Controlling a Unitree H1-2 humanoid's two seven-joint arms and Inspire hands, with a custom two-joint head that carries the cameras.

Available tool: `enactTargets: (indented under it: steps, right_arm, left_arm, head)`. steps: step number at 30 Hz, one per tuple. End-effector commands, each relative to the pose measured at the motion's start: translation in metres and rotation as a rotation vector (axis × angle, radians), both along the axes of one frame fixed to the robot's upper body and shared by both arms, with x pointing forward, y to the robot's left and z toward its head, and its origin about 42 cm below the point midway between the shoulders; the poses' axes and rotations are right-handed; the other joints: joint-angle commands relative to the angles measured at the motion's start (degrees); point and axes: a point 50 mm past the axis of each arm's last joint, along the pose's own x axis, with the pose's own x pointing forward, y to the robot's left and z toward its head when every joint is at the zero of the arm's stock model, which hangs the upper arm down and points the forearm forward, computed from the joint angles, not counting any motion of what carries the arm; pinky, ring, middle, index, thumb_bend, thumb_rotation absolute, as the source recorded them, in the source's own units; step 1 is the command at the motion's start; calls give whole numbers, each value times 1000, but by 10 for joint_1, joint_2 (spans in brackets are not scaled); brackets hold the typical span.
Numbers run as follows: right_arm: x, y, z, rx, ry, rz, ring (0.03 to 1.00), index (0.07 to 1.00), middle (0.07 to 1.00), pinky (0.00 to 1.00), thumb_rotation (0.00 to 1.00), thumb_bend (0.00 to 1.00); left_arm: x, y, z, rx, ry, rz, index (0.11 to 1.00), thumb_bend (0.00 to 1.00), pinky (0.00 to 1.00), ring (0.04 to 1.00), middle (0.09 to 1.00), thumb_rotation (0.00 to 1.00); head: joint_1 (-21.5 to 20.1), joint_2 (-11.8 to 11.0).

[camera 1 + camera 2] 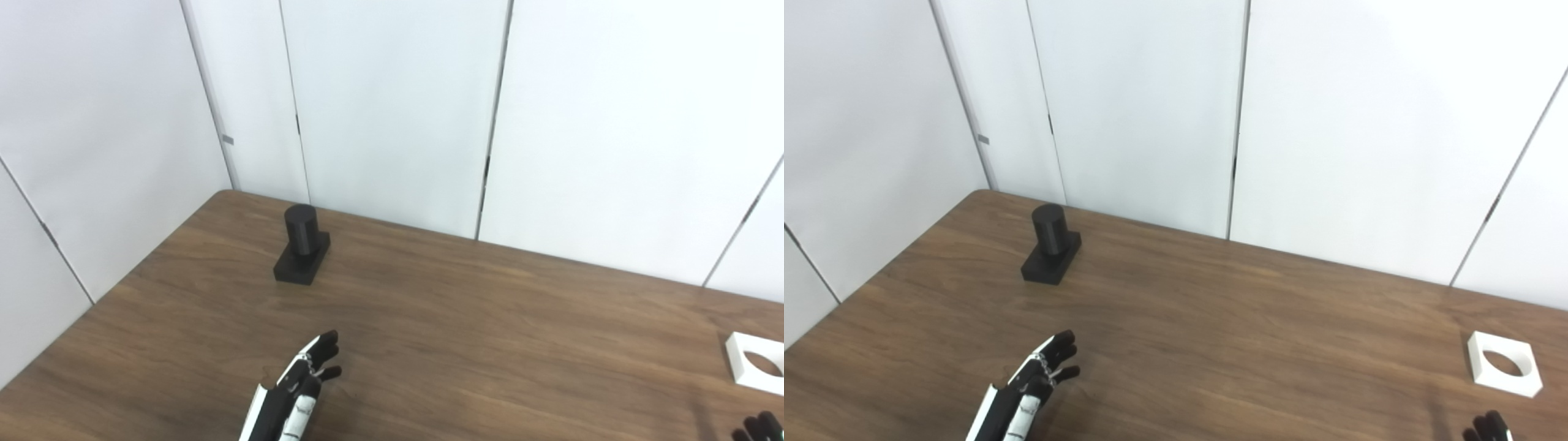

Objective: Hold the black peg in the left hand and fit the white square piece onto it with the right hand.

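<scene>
Both hands empty: left hand [1038, 376] spread; right hand [1488, 427] state unclear; black peg [1051, 245], white square piece [1504, 364] untouched.

From my seat the table [1213, 318] reads as dark brown wood or wood-look laminate, its grain running lengthwise, smooth with a faint satin sheen. The black peg [1049, 229] and its block base look like matt plastic, with fine ribbing down the cylinder. The white square piece [1482, 355] appears to be matt white plastic with clean, smooth faces. My left hand [1029, 383] shows glossy white shell panels and matt black fingers [1062, 343]. The wall panels [1139, 110] behind look smooth, matt white.
</scene>
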Motion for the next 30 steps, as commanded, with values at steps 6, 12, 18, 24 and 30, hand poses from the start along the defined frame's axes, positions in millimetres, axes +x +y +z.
enactTargets:
  steps: [6,12,18,24,30]
  right_arm:
    - [4,-1,-7,11,-17,-1,972,960,970,979,959,731]
    - [1,0,-7,20,-19,-3,957,951,961,952,948,746]
    - [0,3,-6,17,-10,-2,940,923,945,934,938,768]
    - [-1,6,-7,23,-8,-8,926,918,932,890,923,791]
    - [-1,6,-7,21,-13,1,926,922,931,885,904,826]
  left_arm:
    - [7,-29,-9,16,8,23,911,615,858,925,933,707]
    - [8,-26,16,210,3,188,876,569,777,866,888,394]
    - [30,-2,53,523,131,383,890,769,811,861,881,397]
    - [56,24,70,797,265,467,923,930,767,891,924,598]
    - [85,43,83,925,327,567,956,981,795,938,956,670]
  head:
    - [-1,-5]
    - [-3,-6]
    - [-4,-5]
    - [-6,-6]
    - [-11,-5]
